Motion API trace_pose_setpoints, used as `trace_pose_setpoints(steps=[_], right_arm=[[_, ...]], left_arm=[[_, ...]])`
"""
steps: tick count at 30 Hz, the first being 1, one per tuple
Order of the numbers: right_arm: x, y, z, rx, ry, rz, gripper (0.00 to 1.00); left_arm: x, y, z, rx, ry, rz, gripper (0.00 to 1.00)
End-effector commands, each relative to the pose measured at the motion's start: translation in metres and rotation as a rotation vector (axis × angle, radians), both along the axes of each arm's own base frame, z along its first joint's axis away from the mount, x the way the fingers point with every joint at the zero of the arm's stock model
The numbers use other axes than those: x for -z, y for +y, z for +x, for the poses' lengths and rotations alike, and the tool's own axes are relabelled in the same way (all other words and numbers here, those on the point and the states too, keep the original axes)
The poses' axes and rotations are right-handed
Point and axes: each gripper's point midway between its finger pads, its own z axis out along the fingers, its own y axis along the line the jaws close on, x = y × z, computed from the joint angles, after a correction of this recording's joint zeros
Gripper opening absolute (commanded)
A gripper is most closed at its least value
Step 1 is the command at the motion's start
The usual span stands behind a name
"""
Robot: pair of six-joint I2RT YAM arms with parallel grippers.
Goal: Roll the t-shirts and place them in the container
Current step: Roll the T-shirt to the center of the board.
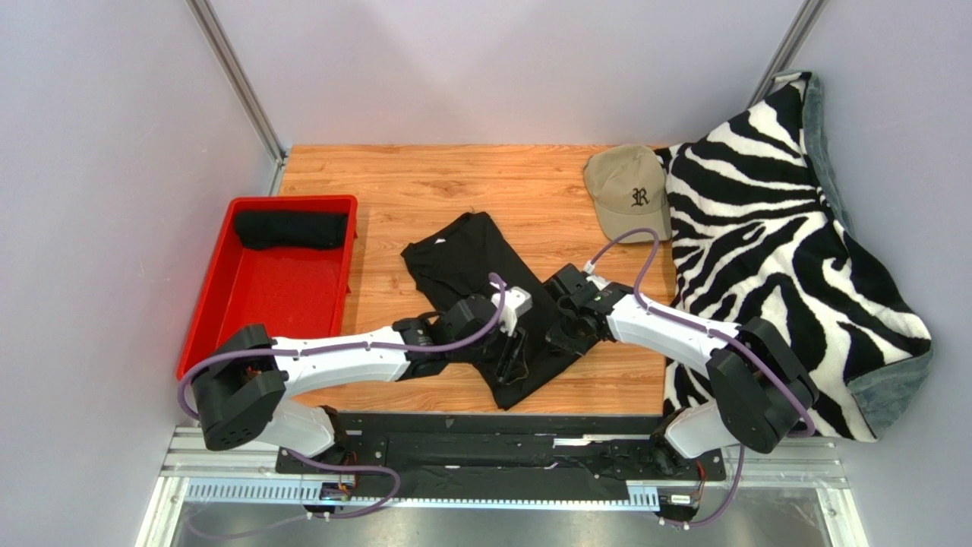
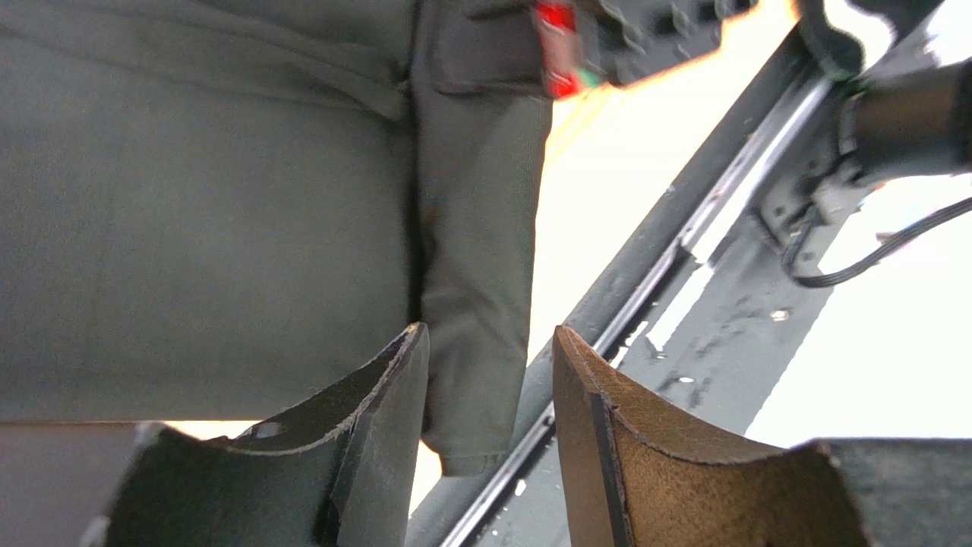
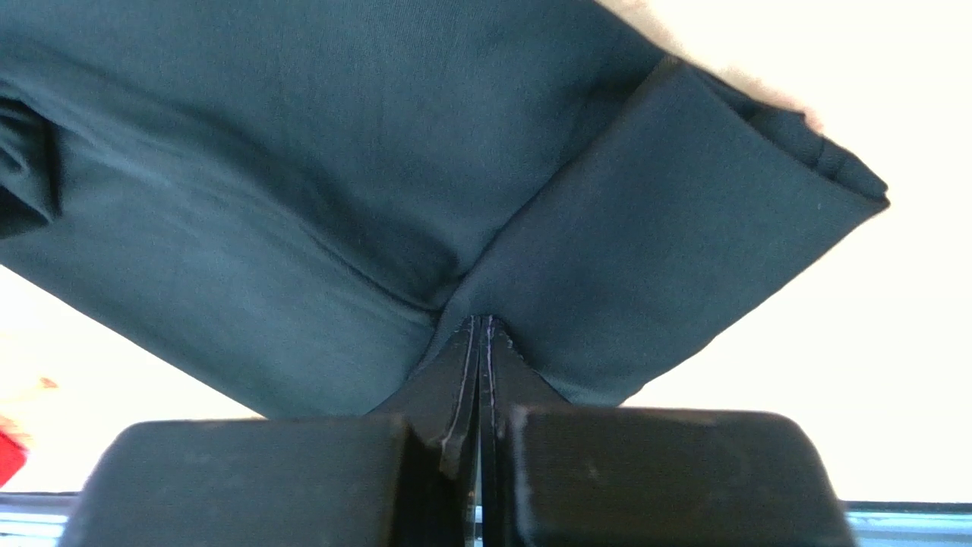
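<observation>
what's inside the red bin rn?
In the red bin, a rolled black t-shirt lies at the far end; the rest of the visible floor is bare. Its near corner is hidden behind the left arm.

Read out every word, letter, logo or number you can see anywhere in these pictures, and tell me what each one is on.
"R": one ornate dark letter on the front of the tan cap.
Black t-shirt spread on the table: no lettering shows on it in any view.
Rolled t-shirt in the red tray: no lettering shows.
No other text, number or sign can be read.
</observation>
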Motion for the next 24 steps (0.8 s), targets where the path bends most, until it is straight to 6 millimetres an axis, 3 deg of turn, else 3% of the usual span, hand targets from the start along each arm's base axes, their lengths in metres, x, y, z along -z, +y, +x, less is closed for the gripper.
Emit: trace_pose_setpoints(steps=[1, 12, 16, 24], right_arm=[[-0.003, 0.009, 0.011, -0.006, 0.009, 0.065, 0.0], [0.006, 0.015, 0.01, -0.02, 0.085, 0.124, 0.0], [0.007, 0.014, 0.01, -0.017, 0.099, 0.133, 0.0], [0.01, 0.014, 0.009, -0.015, 0.113, 0.147, 0.0]], left_arm=[[-0.01, -0.012, 0.015, -0.011, -0.195, 0.078, 0.54], [0.003, -0.053, 0.003, 0.069, -0.451, 0.266, 0.56], [0.013, -0.061, 0.0, 0.087, -0.487, 0.299, 0.57], [0.028, -0.064, 0.012, 0.051, -0.592, 0.393, 0.56]])
